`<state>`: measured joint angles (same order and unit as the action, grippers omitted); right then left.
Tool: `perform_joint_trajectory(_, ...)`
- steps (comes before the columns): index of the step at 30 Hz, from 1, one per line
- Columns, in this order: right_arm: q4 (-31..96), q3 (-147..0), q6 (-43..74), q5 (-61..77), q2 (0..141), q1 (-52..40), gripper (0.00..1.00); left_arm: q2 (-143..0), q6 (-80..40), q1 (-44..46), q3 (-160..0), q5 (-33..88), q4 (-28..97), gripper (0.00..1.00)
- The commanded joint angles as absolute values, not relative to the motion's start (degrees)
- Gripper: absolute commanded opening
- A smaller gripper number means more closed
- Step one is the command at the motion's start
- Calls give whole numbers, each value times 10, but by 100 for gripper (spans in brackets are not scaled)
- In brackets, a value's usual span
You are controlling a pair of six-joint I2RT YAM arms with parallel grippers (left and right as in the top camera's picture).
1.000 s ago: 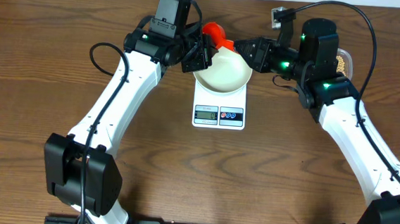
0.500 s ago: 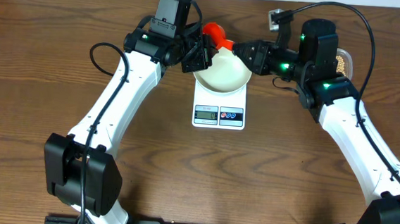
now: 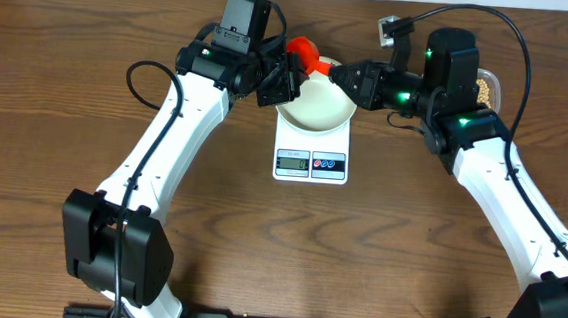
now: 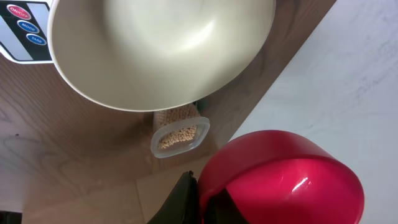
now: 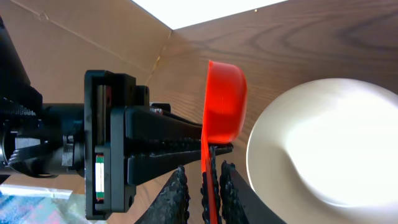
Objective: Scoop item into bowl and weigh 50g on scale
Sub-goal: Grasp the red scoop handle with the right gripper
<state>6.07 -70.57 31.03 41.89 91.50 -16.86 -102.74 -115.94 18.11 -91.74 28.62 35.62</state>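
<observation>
The white bowl [image 3: 315, 103] sits on the white scale [image 3: 311, 163] and looks empty in both wrist views [image 4: 161, 43] [image 5: 323, 146]. My left gripper [image 3: 282, 74] [image 4: 200, 200] is shut on the cup of a red scoop [image 3: 306, 51] [image 4: 280, 180], holding it above the bowl's far rim. My right gripper [image 3: 343, 75] [image 5: 204, 168] reaches in from the right. Its jaws straddle the scoop's [image 5: 224, 109] thin handle, with a gap still showing on one side. The beans [image 4: 177, 137] lie in a clear tub [image 3: 486, 90] at the far right.
The right arm's body stands between the tub and the scale. A white wall [image 4: 348, 74] and a cardboard edge [image 5: 93, 31] close off the back of the table. The two grippers are very close together over the bowl's far rim.
My right gripper has stayed at the scoop's handle and its jaws have narrowed. The scoop has barely moved. The left arm has barely moved.
</observation>
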Motion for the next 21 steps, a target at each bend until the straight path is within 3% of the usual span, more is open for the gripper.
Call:
perform_joint_trajectory(1,65,-718,293,445,916,-172,18,-1019,-1177,181,-929,292,358,7)
perform_joint_trajectory(9,67,-718,290,445,916,-172,17,-1019,-1177,181,-929,292,358,7)
perform_joint_trajectory(13,67,-718,290,440,916,-172,8,-1019,-1177,181,-929,292,358,7)
perform_joint_trajectory(21,66,-718,290,439,916,-172,1,-1019,-1173,181,-929,294,358,7)
